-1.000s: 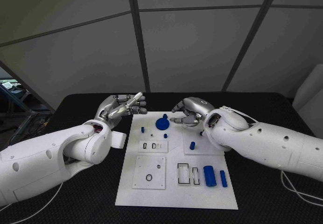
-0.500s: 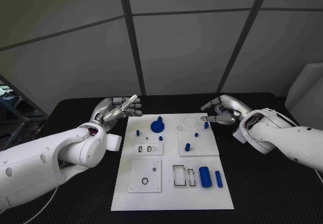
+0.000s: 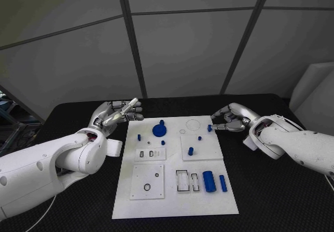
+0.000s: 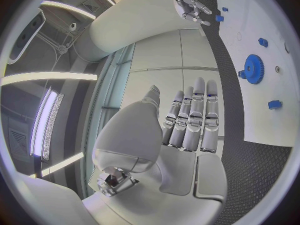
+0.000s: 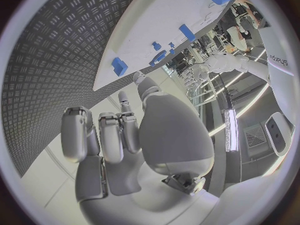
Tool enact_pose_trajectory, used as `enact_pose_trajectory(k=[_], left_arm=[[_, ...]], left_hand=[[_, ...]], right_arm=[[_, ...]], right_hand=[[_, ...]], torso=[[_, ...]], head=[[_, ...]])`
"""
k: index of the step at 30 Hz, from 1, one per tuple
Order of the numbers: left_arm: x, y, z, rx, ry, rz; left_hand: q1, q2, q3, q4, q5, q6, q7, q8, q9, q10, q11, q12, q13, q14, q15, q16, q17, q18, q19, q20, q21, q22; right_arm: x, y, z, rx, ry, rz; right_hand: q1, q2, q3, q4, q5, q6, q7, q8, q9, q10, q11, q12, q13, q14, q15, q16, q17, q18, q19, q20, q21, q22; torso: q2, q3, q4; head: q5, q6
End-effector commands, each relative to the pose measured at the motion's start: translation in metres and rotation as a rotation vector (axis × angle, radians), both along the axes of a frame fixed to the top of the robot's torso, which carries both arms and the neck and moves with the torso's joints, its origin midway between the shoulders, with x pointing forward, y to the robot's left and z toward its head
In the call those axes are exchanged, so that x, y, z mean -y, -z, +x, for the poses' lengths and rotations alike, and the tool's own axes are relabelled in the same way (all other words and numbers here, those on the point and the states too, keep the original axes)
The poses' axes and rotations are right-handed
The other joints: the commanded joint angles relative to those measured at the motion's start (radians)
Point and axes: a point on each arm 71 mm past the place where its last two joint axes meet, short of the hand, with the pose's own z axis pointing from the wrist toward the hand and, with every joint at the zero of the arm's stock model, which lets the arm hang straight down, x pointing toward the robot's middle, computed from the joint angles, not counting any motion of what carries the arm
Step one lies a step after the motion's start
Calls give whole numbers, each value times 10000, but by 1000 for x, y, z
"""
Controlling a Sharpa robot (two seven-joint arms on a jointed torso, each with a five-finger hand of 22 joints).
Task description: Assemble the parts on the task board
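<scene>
The white task board lies mid-table. A blue gear sits near its far edge, with small blue pegs around it. A blue cylinder and a blue bar lie at the near right. My right hand hovers at the board's far right corner with its fingers curled in and holding nothing. Its fingertips stop just short of a small blue peg that stands on the board near the edge. My left hand is raised beside the board's far left corner, fingers straight, empty.
Raised white plates on the board hold slots, a rectangular frame and a small black ring. A faint circle marks the far edge. Black table surrounds the board on all sides.
My right hand has drawn back from over the gear to the board's far right corner and stays beside the small peg. The camera has shifted. The left hand has hardly moved.
</scene>
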Motion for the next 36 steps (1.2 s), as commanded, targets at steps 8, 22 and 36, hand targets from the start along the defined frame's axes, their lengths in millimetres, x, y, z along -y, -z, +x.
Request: enact_pose_trajectory(k=[8,22,36], left_arm=[[1,-1,0,111,145,-22],[1,-1,0,110,147,-23],[1,-1,0,109,127,-15]], left_hand=[[94,4,-2,-60,-1,50,11,-29,-10,73,18,-21,-14,-21,66,-69,17,-113,64,30,-37,-13],[104,2,-4,-70,-1,59,6,-36,-8,84,15,-31,-13,-18,65,-82,28,-112,66,31,-41,-17],[104,2,-4,-70,-1,59,6,-36,-8,84,15,-31,-13,-18,65,-82,28,-112,66,31,-41,-17]], right_arm=[[-1,11,3,-167,-102,-732],[-11,20,7,-421,-230,-838],[-12,23,9,-561,-216,-951]], right_hand=[[177,41,27,-127,43,-190,-6,-82,-28,608,-13,-79,1894,999,-20,-47,2470,32,-79,-11,-45,495],[255,265,146,-203,-56,100,-16,72,35,654,-20,-6,1968,1018,-33,-15,2545,17,-18,-15,-20,566],[263,441,309,-260,-117,531,-49,188,66,700,-49,66,2039,1036,-72,17,2617,-3,53,-50,17,655]], torso=[[-8,-18,11],[-5,-17,5],[-6,-14,-1]], head=[[48,-37],[63,-63],[81,-75]])
